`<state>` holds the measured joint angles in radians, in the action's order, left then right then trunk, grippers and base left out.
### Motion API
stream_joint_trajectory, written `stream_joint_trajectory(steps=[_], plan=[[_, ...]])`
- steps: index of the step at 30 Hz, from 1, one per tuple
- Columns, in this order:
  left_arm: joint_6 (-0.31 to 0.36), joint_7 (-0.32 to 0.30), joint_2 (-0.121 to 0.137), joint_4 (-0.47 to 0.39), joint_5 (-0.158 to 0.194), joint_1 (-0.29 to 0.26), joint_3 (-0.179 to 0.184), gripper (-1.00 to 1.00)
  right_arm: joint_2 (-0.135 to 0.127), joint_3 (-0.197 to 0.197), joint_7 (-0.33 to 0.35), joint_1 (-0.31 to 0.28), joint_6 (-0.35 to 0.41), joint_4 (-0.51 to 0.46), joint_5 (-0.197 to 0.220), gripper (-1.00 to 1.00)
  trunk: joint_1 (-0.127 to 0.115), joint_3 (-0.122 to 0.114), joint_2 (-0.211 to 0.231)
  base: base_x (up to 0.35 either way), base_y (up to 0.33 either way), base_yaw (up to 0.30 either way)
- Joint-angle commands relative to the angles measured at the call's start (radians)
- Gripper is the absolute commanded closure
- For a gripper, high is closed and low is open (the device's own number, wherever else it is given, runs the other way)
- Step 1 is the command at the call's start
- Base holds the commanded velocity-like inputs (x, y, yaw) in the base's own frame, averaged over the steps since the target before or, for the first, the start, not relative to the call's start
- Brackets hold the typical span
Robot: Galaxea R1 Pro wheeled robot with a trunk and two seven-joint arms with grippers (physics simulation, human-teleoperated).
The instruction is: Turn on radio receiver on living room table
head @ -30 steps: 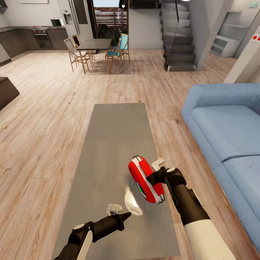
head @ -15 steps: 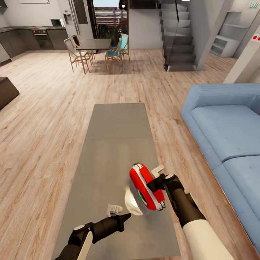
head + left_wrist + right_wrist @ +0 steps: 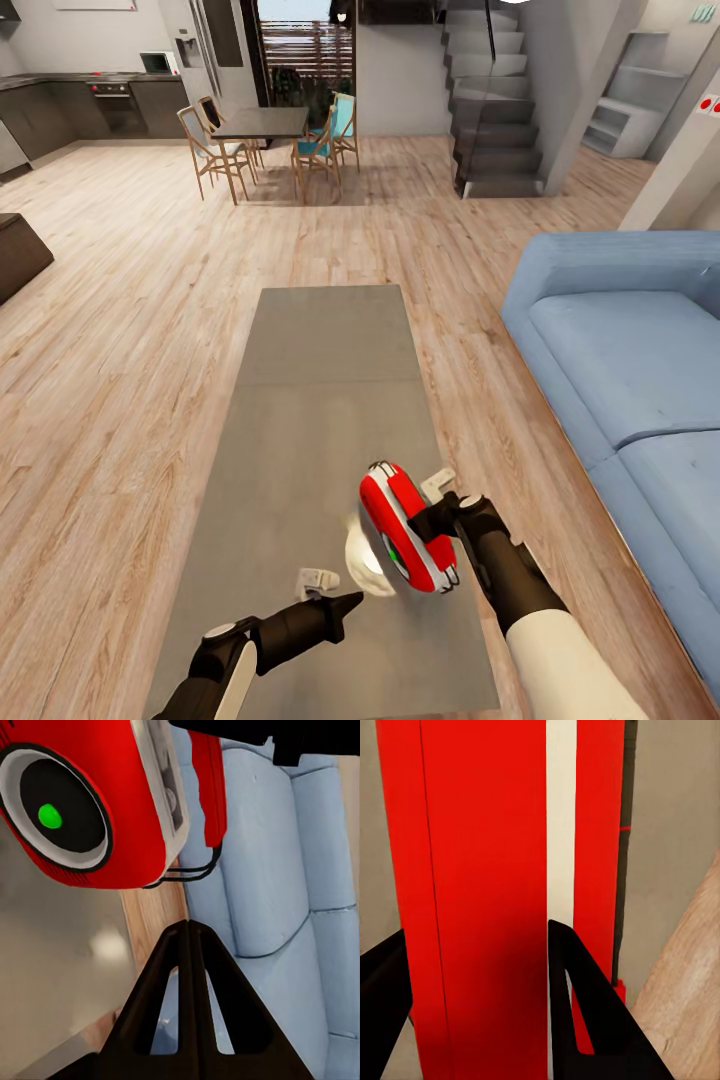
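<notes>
The red radio receiver (image 3: pixel 405 522) with white sides hangs tilted just above the near right part of the grey table (image 3: pixel 320 350). My right gripper (image 3: pixel 432 512) is shut on its body from the sofa side, and in the right wrist view the fingers (image 3: pixel 585 1005) clamp the red casing (image 3: pixel 487 870). The round dial (image 3: pixel 56 814) shows a green light. My left gripper (image 3: pixel 350 600) is shut and empty, its tip (image 3: pixel 187 926) pointing at the radio from a short distance below its face. The flat red handle (image 3: pixel 187 874) is joined to the radio by thin black wire loops.
A long blue sofa (image 3: pixel 620 350) runs close along the table's right side. Light wood floor (image 3: pixel 120 380) lies to the left. Far back stand a dark dining table (image 3: pixel 260 122) with chairs, a kitchen and grey stairs (image 3: pixel 490 110). A dark cabinet (image 3: pixel 20 255) is at the left edge.
My right gripper has brought the radio slightly down and closer to me. The left arm has stayed where it was.
</notes>
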<state>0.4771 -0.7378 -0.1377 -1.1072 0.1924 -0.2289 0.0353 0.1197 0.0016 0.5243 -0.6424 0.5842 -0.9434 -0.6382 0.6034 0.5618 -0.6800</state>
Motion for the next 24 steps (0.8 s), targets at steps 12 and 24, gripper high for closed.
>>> stream_joint_trajectory(steps=[12,24], plan=[[-0.030,0.000,0.000,0.012,0.002,0.000,0.000,1.00,-0.001,-0.038,-0.006,0.000,-0.008,0.022,0.002,1.00,0.000,0.000,0.000,0.000,0.000,0.000],[-0.034,0.000,0.000,0.017,0.001,0.000,0.000,1.00,0.000,-0.038,-0.030,-0.027,-0.047,0.112,0.002,1.00,0.000,0.000,0.000,0.000,0.000,0.000]])
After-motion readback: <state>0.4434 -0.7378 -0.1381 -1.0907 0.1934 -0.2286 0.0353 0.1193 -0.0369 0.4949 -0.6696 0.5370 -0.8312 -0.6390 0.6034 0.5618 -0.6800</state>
